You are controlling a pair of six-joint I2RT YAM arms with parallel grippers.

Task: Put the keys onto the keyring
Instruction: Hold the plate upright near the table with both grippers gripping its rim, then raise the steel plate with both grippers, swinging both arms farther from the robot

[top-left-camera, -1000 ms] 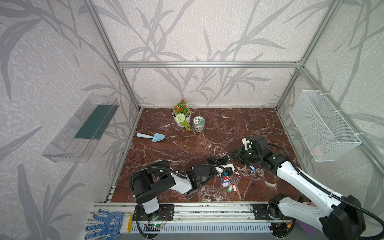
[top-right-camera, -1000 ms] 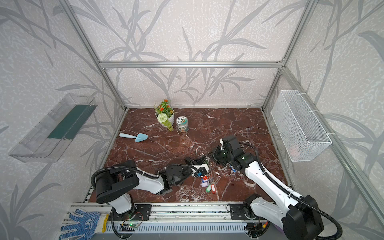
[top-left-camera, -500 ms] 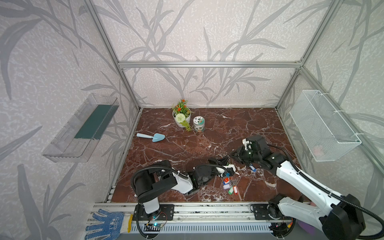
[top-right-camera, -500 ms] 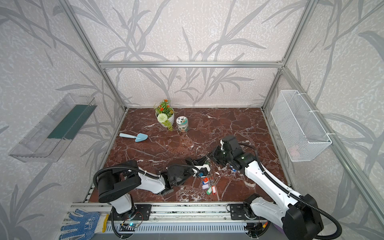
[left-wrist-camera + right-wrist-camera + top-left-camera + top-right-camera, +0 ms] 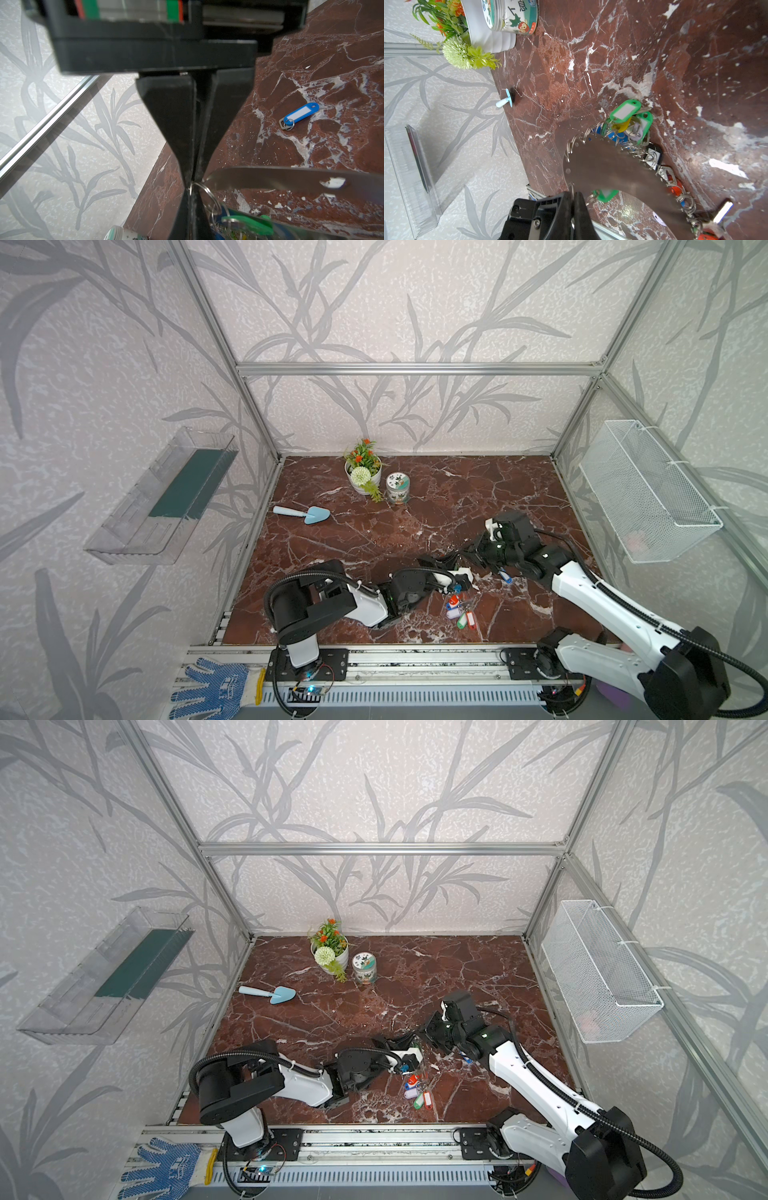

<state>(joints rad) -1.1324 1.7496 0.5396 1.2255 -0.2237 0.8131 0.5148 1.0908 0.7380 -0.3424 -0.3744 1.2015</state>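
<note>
We find most keys [image 5: 625, 112] on the keyring [image 5: 612, 172]; blue key [image 5: 505, 576] loose at its three o'clock. Left gripper [image 5: 190, 184] pinches a rim ring [image 5: 200, 187]; right gripper [image 5: 467, 558] pressed together.

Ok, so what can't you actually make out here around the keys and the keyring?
What the right tool grips: tiny and dark in both top views, partly hidden by the jaws in the right wrist view.
One end of the keyring: cut off by the right wrist view's edge.
How many keys hang on it: they overlap there, and it hides some.
The green key by the left tool: blurred in the left wrist view, too close.
</note>
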